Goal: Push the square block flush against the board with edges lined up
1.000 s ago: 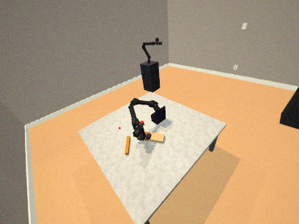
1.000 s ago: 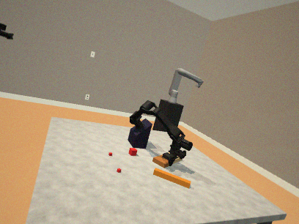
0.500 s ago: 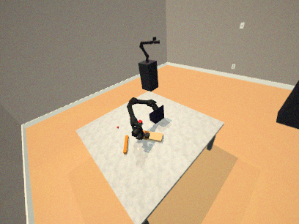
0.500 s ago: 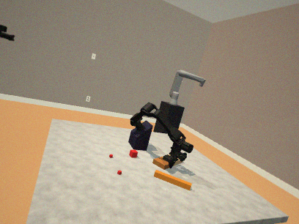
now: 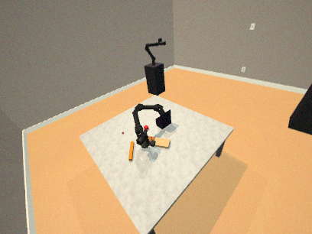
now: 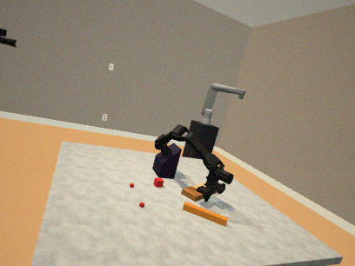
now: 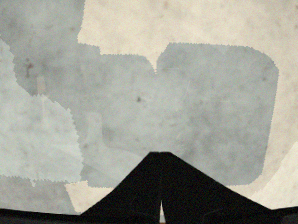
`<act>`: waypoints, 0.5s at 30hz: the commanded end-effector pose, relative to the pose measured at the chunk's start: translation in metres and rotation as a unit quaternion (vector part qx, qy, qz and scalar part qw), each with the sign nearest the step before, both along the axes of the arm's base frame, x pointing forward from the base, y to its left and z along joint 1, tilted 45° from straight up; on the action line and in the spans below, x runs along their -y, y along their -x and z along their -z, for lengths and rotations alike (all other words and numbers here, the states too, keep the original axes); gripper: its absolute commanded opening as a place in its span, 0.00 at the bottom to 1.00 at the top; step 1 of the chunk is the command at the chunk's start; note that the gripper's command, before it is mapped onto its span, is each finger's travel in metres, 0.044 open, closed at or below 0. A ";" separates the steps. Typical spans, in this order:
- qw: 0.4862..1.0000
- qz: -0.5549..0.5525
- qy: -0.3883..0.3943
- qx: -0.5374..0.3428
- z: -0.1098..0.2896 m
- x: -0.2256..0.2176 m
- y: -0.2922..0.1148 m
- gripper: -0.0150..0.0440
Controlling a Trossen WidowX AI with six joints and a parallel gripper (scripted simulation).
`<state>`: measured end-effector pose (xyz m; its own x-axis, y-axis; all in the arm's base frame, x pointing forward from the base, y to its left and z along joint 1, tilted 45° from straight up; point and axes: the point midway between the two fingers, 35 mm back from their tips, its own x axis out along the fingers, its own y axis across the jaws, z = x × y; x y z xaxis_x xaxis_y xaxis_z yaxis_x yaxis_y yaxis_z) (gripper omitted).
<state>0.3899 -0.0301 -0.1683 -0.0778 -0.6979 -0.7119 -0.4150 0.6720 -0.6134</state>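
Observation:
The square block (image 5: pixel 163 142) (image 6: pixel 191 193) is a flat tan-orange tile on the grey table (image 5: pixel 172 180) (image 6: pixel 87 226). The board (image 5: pixel 131 151) (image 6: pixel 204 213) is a long orange strip lying a short way from the block, with a gap between them. My gripper (image 5: pixel 147 144) (image 6: pixel 205 196) (image 7: pixel 158 161) is shut with nothing between its fingers. It is down at the table at the block's edge that faces the board. In the wrist view a thin orange sliver shows under the closed fingers, and beyond the tips only table top (image 7: pixel 166 3) with shadows is visible.
A dark purple box (image 5: pixel 164 118) (image 6: pixel 166 161) stands behind the block by the arm's base. A small red cube (image 5: pixel 146 127) (image 6: pixel 158 182) and two tiny red dots (image 6: pixel 131 185) (image 6: pixel 142 204) lie to the side. A black pedestal (image 5: pixel 154 78) stands beyond the table.

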 end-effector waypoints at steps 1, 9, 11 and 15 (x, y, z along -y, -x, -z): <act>1.000 0.000 0.000 0.000 0.002 -0.002 -0.006 0.25; 1.000 0.000 0.000 0.001 0.006 -0.005 -0.017 0.25; 1.000 -0.001 0.000 0.000 0.003 -0.006 -0.015 0.25; 1.000 0.000 -0.002 0.001 -0.032 -0.041 -0.019 0.25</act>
